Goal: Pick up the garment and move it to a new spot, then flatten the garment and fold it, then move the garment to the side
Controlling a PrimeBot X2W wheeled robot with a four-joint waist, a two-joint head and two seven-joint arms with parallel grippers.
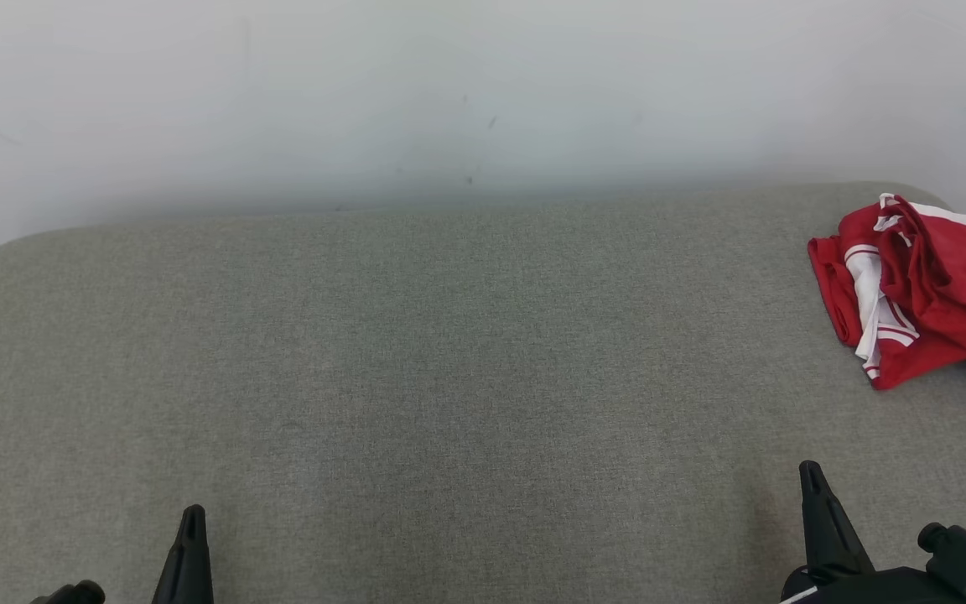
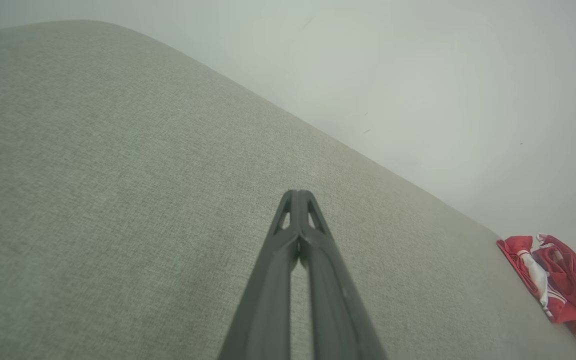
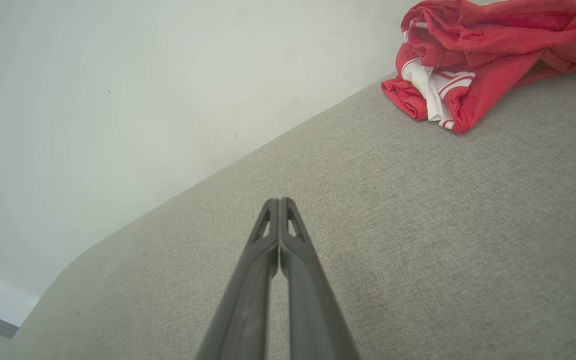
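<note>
- Dark and slim, the left gripper rises from the lower left corner of the head view, tip pointing up the frame. Its jaws are pressed together with nothing between them, over bare cloth.
- Seen from the left wrist, the left gripper comes up from the bottom middle. The two fingers meet at the tips, and only a thin slit shows between them lower down.
- Grey-green woven fabric covers the worktop, which spans the head view from edge to edge and has a rounded corner at the upper left.
- A pale wall fills the top of that view behind the worktop.
- At the lower right of the head view the right gripper points up the frame, its jaws together and empty.
- In the right wrist view the right gripper stands at the bottom middle, fingers touching along their tips, with cloth beneath.
- The garment, red with white panels and thin red-and-white stripes, lies crumpled in a heap on the worktop. It sits at the right edge of the head view, above the middle, and the frame cuts off part of it.
- From the left wrist the garment shows at the lower right, near the worktop's edge.
- From the right wrist the garment fills the upper right corner.
- It is well apart from both grippers.
</note>
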